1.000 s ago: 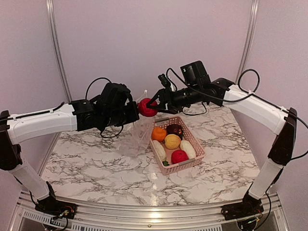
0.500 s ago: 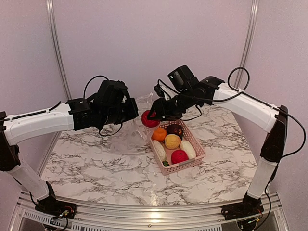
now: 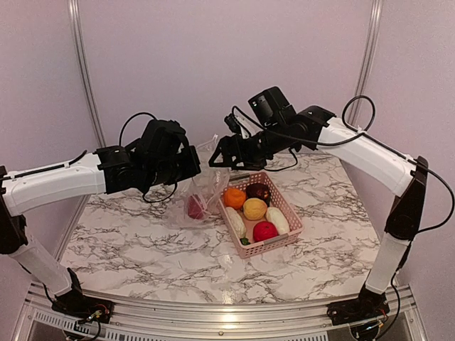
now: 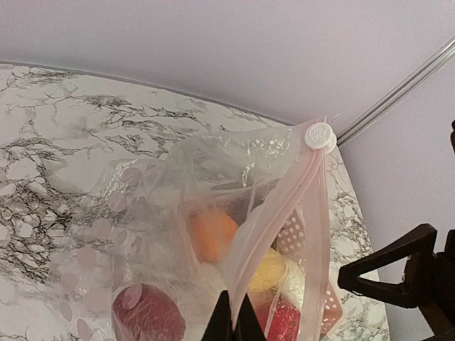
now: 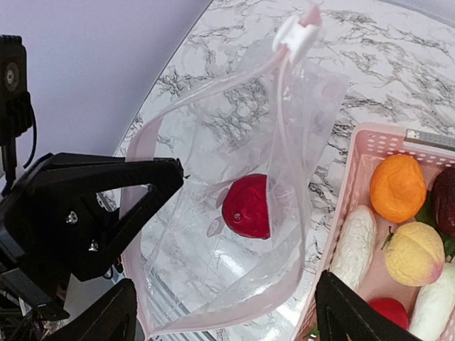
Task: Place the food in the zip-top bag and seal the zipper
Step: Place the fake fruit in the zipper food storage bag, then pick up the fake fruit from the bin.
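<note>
The zip-top bag hangs open above the marble bench, just left of the pink basket. Its lower part seems to rest on the bench, but the clear plastic makes this hard to judge from the top. The L jaws are pressed together on the bag's mouth edge. In the left wrist view the two fingertips pinch the pinkish zipper from below, and this strip runs up to a white slider at the far corner. The R jaws are wide apart and hold nothing. They hover over the open mouth, w/ one black finger at each bottom corner of the right wrist view. The mouth is not sealed: the two sides of the strip stand well apart and make a wide loop. One red ball lies inside the bag near its bottom, and it shows also thru the plastic from the L side. The rest of the food is in the basket: an orange ball and a dark purple ball at the far end, a yellow ball in the middle, a second red one at the near end. A pale elongated piece lies along the left wall and another along the right wall, w/ the yellow and red balls between them.
</note>
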`<act>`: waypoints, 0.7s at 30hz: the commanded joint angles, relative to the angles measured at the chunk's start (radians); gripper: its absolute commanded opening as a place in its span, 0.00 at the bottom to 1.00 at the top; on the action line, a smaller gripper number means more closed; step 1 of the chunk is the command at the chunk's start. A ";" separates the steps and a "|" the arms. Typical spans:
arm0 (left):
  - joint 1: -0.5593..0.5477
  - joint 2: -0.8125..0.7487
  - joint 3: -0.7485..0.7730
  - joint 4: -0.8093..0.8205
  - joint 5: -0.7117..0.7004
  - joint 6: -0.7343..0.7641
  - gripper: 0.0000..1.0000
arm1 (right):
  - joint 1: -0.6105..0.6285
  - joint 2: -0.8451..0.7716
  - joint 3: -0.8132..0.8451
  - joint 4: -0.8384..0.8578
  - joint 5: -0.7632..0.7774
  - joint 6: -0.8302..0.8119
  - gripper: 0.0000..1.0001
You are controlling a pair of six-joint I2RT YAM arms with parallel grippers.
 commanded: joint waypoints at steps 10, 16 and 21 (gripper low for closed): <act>0.077 -0.223 0.147 -0.487 -0.327 0.239 0.00 | -0.166 -0.234 -0.172 0.032 0.000 -0.035 0.78; 0.113 -0.281 0.230 -0.578 -0.352 0.442 0.00 | -0.178 -0.242 -0.228 0.031 0.001 -0.053 0.78; 0.110 -0.008 0.363 -0.737 -0.161 0.411 0.00 | -0.178 -0.208 -0.204 0.009 -0.007 -0.083 0.78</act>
